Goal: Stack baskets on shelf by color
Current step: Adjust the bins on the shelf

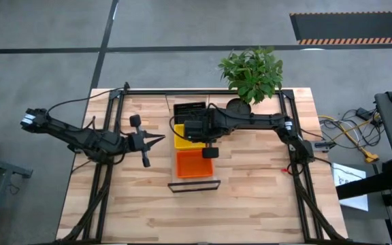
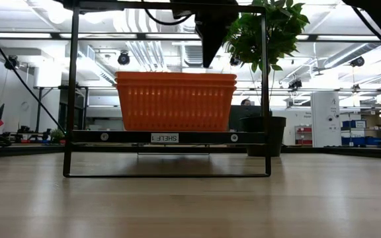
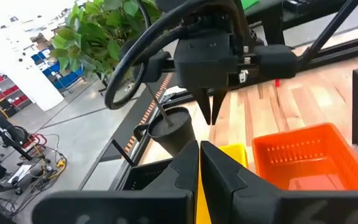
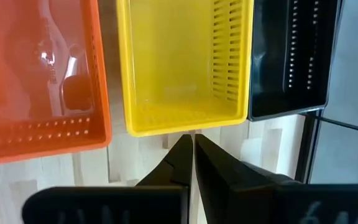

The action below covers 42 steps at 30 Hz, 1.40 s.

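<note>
The shelf (image 1: 193,185) stands at the table's middle and carries three groups of baskets in a row. The black basket (image 1: 189,109) sits at the far end, the yellow basket (image 1: 180,140) in the middle, and the red basket (image 1: 194,165) at the near end. In the low view the red basket (image 2: 176,99) shows two rims, one nested in the other. My right gripper (image 1: 208,151) is shut and empty. It points down above the shelf, beside the yellow basket (image 4: 179,68). My left gripper (image 1: 159,139) is shut and empty, left of the shelf.
A potted plant (image 1: 252,71) in a black pot stands at the table's far edge, behind the right arm. The black frame rails (image 1: 107,122) run along both table sides. Bare wood lies near the table's front edge (image 1: 196,218).
</note>
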Tool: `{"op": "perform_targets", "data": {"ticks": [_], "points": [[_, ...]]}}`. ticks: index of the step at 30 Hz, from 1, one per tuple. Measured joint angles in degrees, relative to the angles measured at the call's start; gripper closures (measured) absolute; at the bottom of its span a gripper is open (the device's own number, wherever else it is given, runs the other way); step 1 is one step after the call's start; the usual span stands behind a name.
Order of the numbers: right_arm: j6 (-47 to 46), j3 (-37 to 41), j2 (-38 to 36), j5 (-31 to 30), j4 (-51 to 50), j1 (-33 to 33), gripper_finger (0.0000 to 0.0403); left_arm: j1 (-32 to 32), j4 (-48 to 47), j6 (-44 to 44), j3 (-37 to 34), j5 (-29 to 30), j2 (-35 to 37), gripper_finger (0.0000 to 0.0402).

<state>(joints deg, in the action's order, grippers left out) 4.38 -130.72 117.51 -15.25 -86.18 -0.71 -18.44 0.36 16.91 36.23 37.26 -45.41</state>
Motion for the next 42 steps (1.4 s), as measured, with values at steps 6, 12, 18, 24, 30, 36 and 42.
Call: {"op": "perform_targets", "data": {"ticks": [6,12,18,24,30,36,42], "points": [[-1.9,0.3,-1.2,0.0,-2.9,-2.6,0.0394,0.0,-0.7,-0.1,0.0,0.0,0.0,0.0402],[-7.3,4.8,-7.0,-0.2,-1.1,-8.1,0.0394,0.1,-1.0,-1.6,0.1,0.0,-0.8,0.0402],[-12.4,18.0,-17.7,-3.8,9.3,-15.2,0.0394,0.5,-1.0,-3.1,0.9,-0.7,-3.0,0.0402],[-10.3,35.3,-28.9,-8.7,27.7,-21.4,0.0394,2.7,-0.9,-3.3,3.1,-1.5,-6.9,0.0402],[-6.7,48.0,-37.1,-8.8,43.5,-24.2,0.0394,10.1,-1.2,-4.0,6.6,-8.9,-11.0,0.0402],[-8.3,53.3,-40.9,-8.9,45.0,-26.0,0.0394,22.3,-9.3,-6.8,12.1,-24.1,-17.3,0.0402],[-10.9,57.2,-42.1,-9.0,45.3,-26.9,0.0394,33.0,-16.4,-7.5,15.3,-31.8,-25.2,0.0402]]}}
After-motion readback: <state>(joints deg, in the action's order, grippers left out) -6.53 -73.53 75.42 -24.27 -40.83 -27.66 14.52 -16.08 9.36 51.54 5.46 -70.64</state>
